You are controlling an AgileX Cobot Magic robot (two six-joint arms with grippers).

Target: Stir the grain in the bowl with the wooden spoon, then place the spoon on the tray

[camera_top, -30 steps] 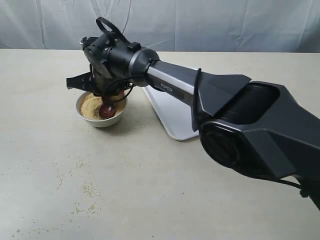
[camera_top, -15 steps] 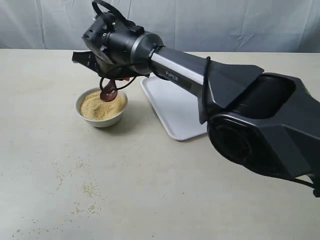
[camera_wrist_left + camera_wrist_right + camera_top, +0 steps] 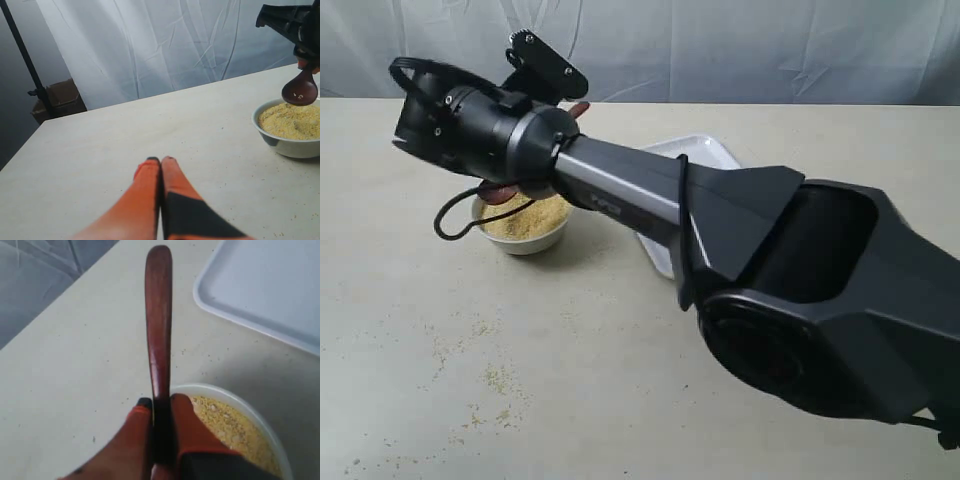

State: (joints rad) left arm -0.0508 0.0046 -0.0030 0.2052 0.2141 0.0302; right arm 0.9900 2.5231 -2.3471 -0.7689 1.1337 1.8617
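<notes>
The white bowl point(image 3: 525, 237) holds a mound of yellow-tan grain point(image 3: 538, 214). My right gripper point(image 3: 159, 401) is shut on the dark wooden spoon point(image 3: 158, 315), gripping its handle. In the left wrist view the spoon's scoop point(image 3: 299, 91) hangs just above the grain point(image 3: 290, 120), a few specks stuck to it. The white tray point(image 3: 698, 150) lies behind and right of the bowl, mostly hidden by my right arm. My left gripper point(image 3: 161, 160) is shut and empty, high over the table, some way from the bowl point(image 3: 287, 146); it does not show in the exterior view.
Loose greenish-yellow specks point(image 3: 490, 378) are scattered on the table in front of the bowl. My long black right arm point(image 3: 770, 260) crosses the scene from the right. A white curtain point(image 3: 150, 45) hangs behind the table's far edge.
The spoon's scoop has lifted out of the grain and now hangs above the bowl. My right wrist has turned and swung left, so that it hides more of the bowl and tray.
</notes>
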